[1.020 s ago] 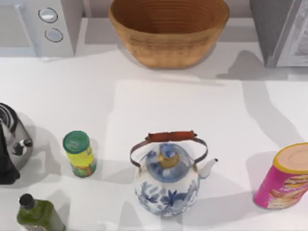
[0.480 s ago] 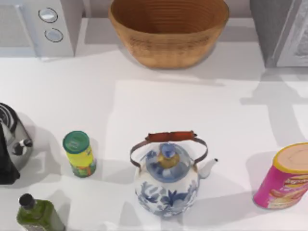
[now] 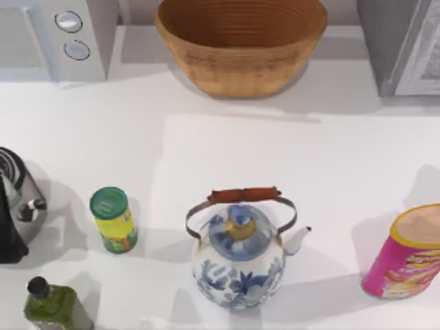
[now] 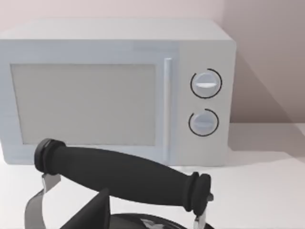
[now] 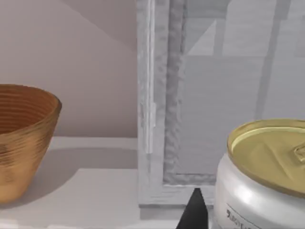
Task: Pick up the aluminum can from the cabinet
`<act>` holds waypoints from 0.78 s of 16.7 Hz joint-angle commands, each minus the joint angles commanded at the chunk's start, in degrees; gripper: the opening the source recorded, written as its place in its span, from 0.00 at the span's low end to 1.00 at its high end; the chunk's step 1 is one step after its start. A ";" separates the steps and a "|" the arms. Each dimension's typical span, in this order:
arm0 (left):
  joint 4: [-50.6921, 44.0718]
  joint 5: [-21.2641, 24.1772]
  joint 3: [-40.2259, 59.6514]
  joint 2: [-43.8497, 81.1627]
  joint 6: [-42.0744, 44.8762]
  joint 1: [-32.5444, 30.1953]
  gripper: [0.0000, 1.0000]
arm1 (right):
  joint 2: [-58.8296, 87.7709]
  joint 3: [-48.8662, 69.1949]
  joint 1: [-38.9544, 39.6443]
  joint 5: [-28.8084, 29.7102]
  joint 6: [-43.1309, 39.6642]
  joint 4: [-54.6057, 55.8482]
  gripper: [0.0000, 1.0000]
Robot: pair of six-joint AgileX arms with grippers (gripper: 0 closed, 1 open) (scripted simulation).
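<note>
Right claw (image 5: 194, 210) beside aluminum can (image 5: 262, 176)

Teapot (image 3: 238, 258) amid open cabinet (image 3: 227, 158)

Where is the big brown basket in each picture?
Top view: the basket stands at the back middle of the white counter, between the microwave and a grey unit.
Left wrist view: this looks at that microwave, the basket's neighbour.
Right wrist view: the basket stands near the same grey unit, the shared landmark.
</note>
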 joint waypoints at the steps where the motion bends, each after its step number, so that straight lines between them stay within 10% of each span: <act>1: 0.00 0.00 0.00 0.00 0.00 0.00 1.00 | -3.59 -5.23 -1.56 -1.61 -0.04 1.71 0.00; 13: 0.00 0.00 0.00 0.00 0.00 0.00 1.00 | -20.53 -25.97 -8.78 -9.24 -0.13 9.87 0.00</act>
